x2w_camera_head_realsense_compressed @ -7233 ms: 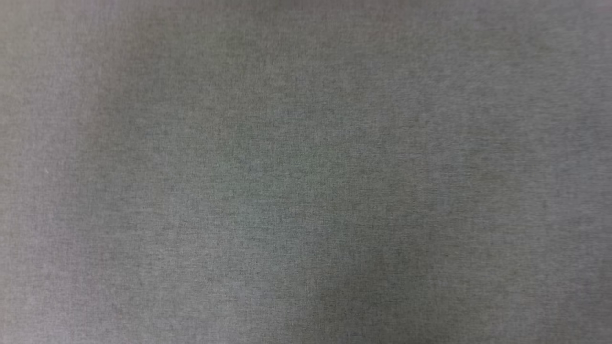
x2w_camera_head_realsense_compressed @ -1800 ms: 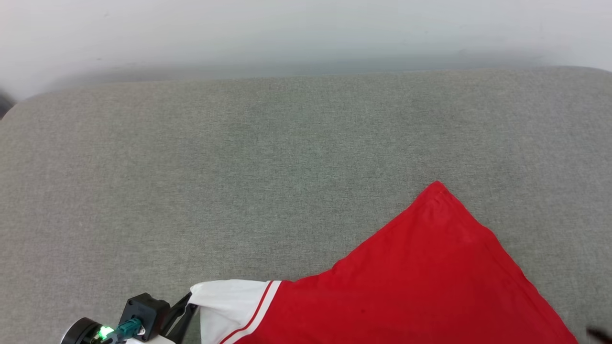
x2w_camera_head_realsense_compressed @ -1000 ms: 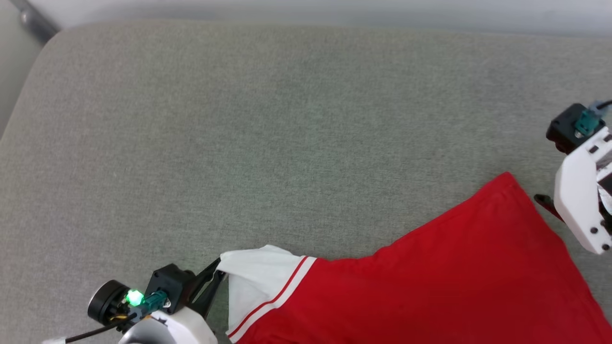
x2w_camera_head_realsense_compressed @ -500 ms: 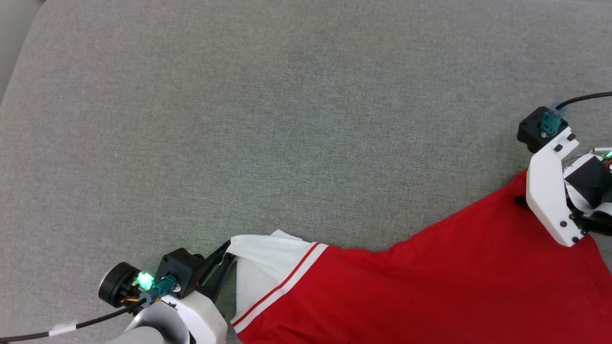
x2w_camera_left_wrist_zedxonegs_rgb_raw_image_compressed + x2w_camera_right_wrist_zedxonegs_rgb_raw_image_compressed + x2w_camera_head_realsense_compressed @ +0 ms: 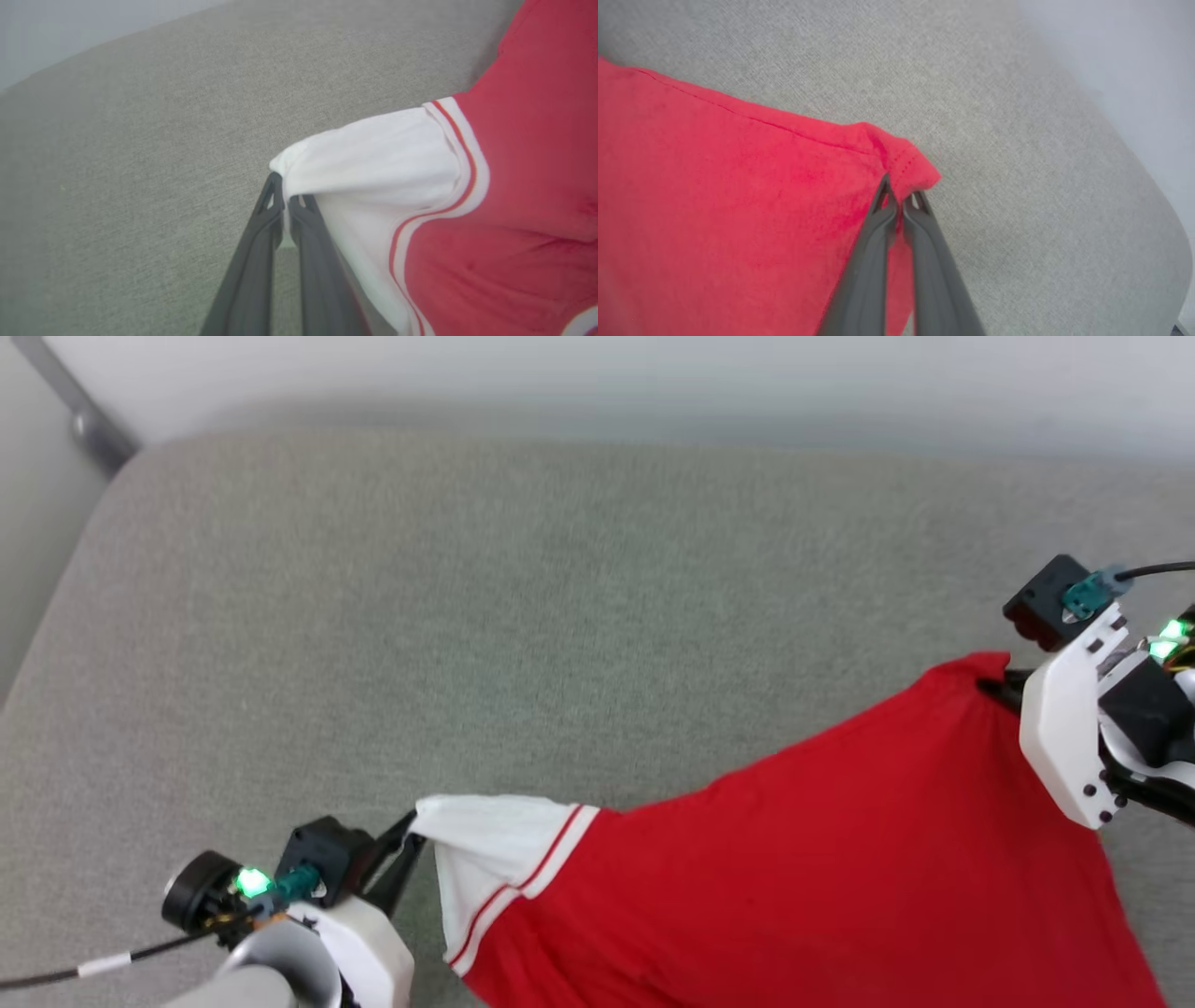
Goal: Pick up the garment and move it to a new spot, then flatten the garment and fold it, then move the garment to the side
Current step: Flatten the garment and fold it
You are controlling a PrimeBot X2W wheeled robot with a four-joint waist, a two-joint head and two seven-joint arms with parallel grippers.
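The garment (image 5: 794,859) is a red jersey T-shirt with a white short sleeve and red-white striped seam, stretched across the lower right of the grey cushion (image 5: 523,616). My left gripper (image 5: 411,826) at the lower left is shut on the tip of the white sleeve (image 5: 369,154); its dark fingers (image 5: 261,252) pinch the cloth in the left wrist view. My right gripper (image 5: 997,683) at the right edge is shut on the red hem corner (image 5: 906,163), its fingers (image 5: 882,242) pressed together over the cloth. The garment hangs taut between both grippers (image 5: 286,201) (image 5: 901,196).
The grey fabric cushion has a rounded far edge (image 5: 560,439) against a pale wall (image 5: 597,373). A dark metal leg (image 5: 84,420) shows at the upper left corner. Bare cushion lies beyond and left of the garment.
My right gripper has shut on the red hem corner and lifted it. The head camera has tilted up, so the cushion's far edge and wall show again. The left grip is unchanged.
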